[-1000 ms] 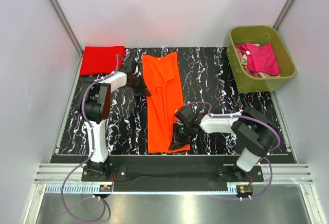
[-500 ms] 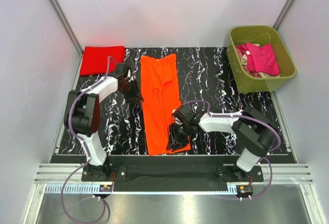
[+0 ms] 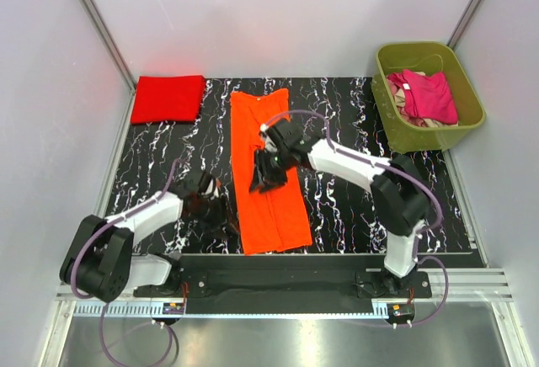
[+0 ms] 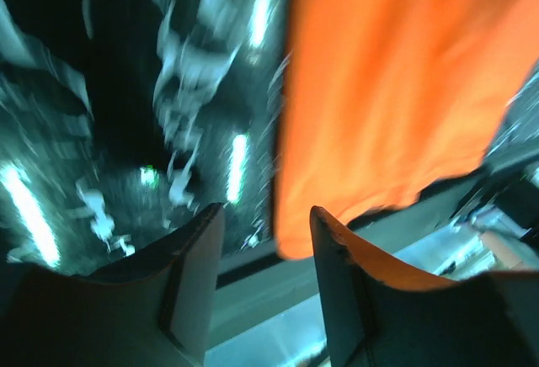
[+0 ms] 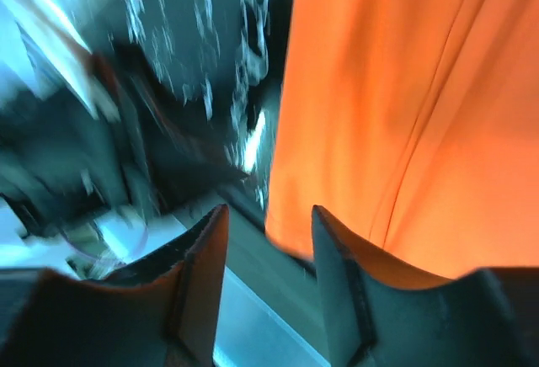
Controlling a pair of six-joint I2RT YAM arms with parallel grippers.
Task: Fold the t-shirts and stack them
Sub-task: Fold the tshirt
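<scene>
A bright orange t-shirt (image 3: pixel 268 173) lies as a long narrow strip down the middle of the black marbled mat (image 3: pixel 354 207). A folded red t-shirt (image 3: pixel 168 98) sits at the mat's far left corner. My left gripper (image 3: pixel 221 214) is low beside the strip's near left edge, open and empty. In the left wrist view the orange t-shirt (image 4: pixel 396 89) lies just past the left gripper (image 4: pixel 268 241). My right gripper (image 3: pixel 261 180) hovers over the middle of the strip, open with nothing in it. The right wrist view shows the orange t-shirt (image 5: pixel 404 106) beyond the right gripper (image 5: pixel 269 241).
An olive-green tub (image 3: pixel 429 47) stands at the far right, holding a magenta pink t-shirt (image 3: pixel 429 96) on top of beige cloth (image 3: pixel 404 116). Grey walls close in both sides. A metal rail runs along the mat's near edge.
Both grippers have opened and let go of the orange t-shirt. The left arm swung from the middle of the left edge to the near left edge; the right moved from the near end to mid-strip.
</scene>
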